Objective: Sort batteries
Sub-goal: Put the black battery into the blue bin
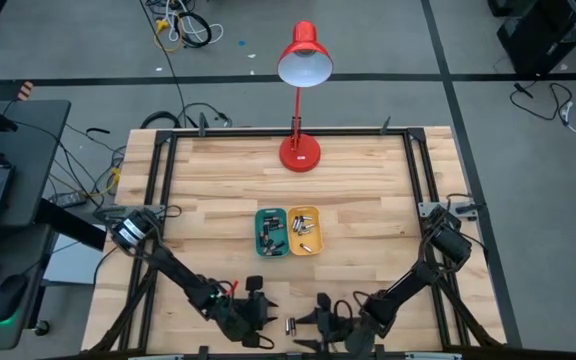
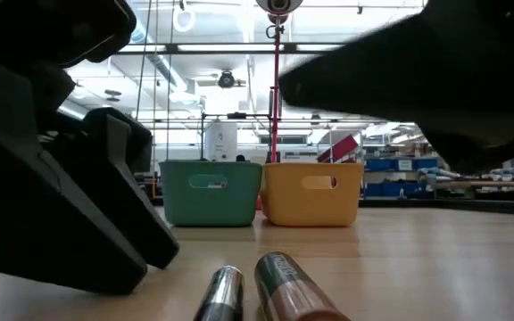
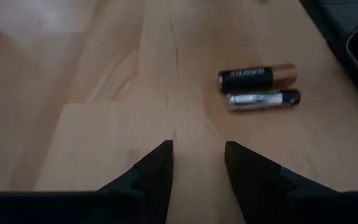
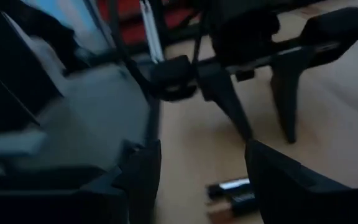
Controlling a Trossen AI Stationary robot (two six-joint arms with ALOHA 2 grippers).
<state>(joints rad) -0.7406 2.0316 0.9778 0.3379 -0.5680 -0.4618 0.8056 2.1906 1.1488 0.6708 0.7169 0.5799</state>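
Two batteries lie side by side on the wooden table near its front edge: a black and copper one (image 3: 258,78) and a slimmer silvery one (image 3: 264,99), seen together from above (image 1: 291,325). My left gripper (image 3: 197,146) stands open just to their left (image 1: 256,305), nothing between its fingers. My right gripper (image 4: 202,149) is open just to their right (image 1: 320,314); the batteries (image 4: 232,194) lie on the table just beyond its fingertips. More batteries lie in the green tray (image 1: 271,231) and the yellow tray (image 1: 304,230).
The two small trays stand side by side at the table's middle (image 2: 211,192) (image 2: 313,192). A red desk lamp (image 1: 299,150) stands at the far middle. Black frame rails (image 1: 163,170) run along the table's sides. Bare wood lies between the trays and the grippers.
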